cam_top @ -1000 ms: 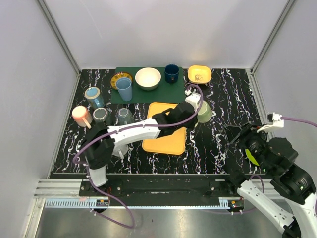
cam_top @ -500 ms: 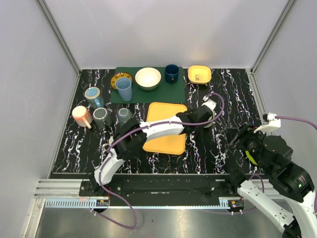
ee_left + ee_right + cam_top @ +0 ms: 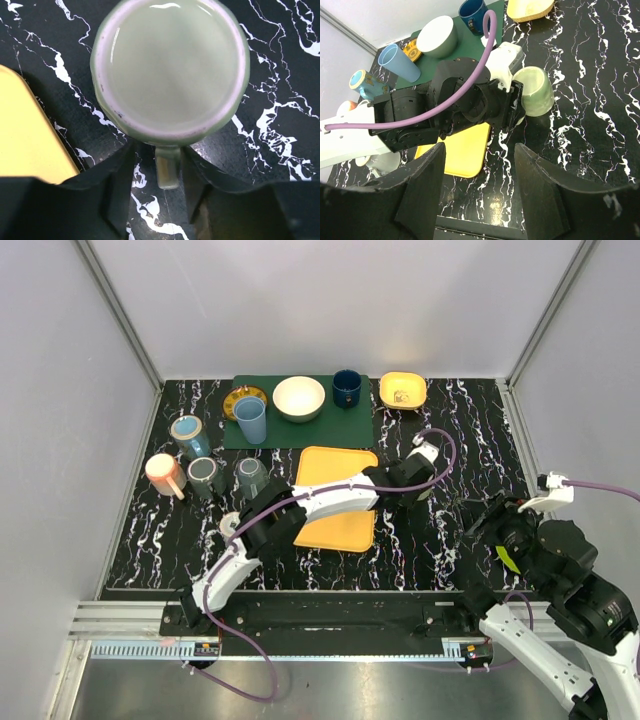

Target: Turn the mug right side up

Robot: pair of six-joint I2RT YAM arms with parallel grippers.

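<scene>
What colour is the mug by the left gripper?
The mug is pale green, clearest in the left wrist view.

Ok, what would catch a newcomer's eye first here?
The green mug stands opening down on the black marbled table, right of the yellow tray. The left gripper straddles its handle, jaws parted. At the back, a white bowl sits on a green mat.

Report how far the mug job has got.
Not done yet: the green mug stands on the table with its mouth down. In hand: the left gripper straddles the handle, jaws apart with a gap on each side. Left: turning the mug right side up. The right gripper is open and empty.
</scene>
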